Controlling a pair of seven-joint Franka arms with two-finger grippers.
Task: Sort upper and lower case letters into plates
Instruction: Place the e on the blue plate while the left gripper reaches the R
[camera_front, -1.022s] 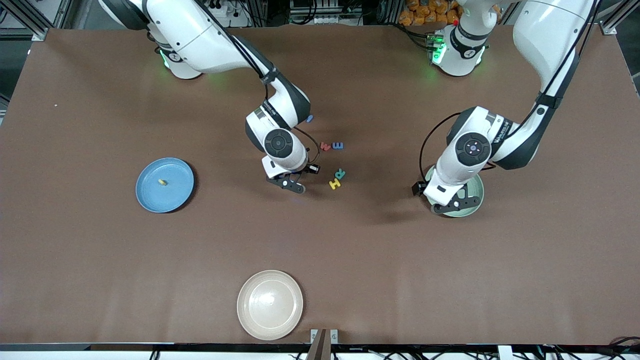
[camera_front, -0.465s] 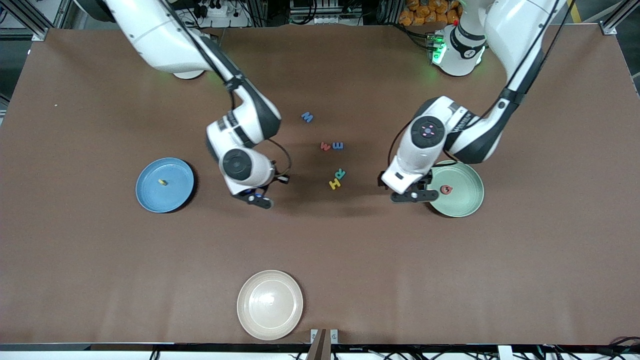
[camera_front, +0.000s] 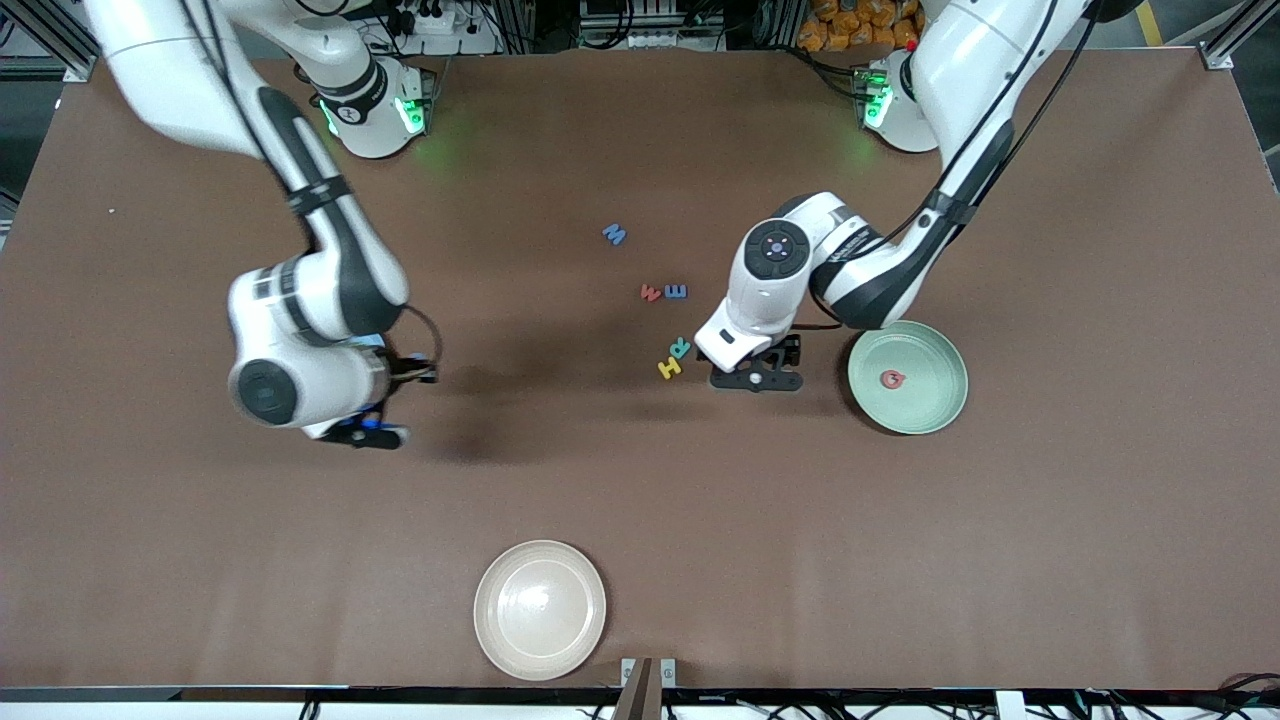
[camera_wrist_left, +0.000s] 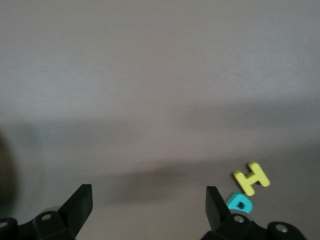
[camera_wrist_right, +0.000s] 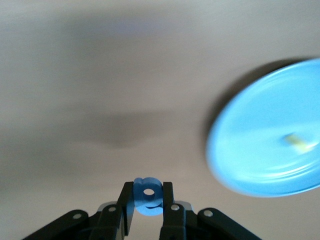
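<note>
My right gripper (camera_front: 367, 436) is shut on a small blue letter (camera_wrist_right: 148, 201) and holds it up beside the glossy blue plate (camera_wrist_right: 260, 150). A yellow letter (camera_wrist_right: 299, 143) lies in that plate. In the front view the right arm hides the blue plate. My left gripper (camera_front: 757, 380) is open and empty, low over the table between the mint green plate (camera_front: 930, 405) and the yellow H (camera_front: 669, 368) and teal R (camera_front: 680, 348). A red letter (camera_front: 891, 379) lies in the mint plate. The left wrist view shows the H (camera_wrist_left: 251, 178) and R (camera_wrist_left: 240, 202) beside one finger (camera_wrist_left: 214, 202).
A red w (camera_front: 651, 292) and a blue E (camera_front: 676, 291) lie side by side farther from the front camera than the H. A blue W (camera_front: 614, 234) lies farther still. A cream-white plate (camera_front: 540, 610) sits at the front edge.
My right arm swung from the letter cluster toward the blue plate, carrying the blue letter. My left gripper moved off the mint plate toward the H and R, uncovering the red letter in that plate.
</note>
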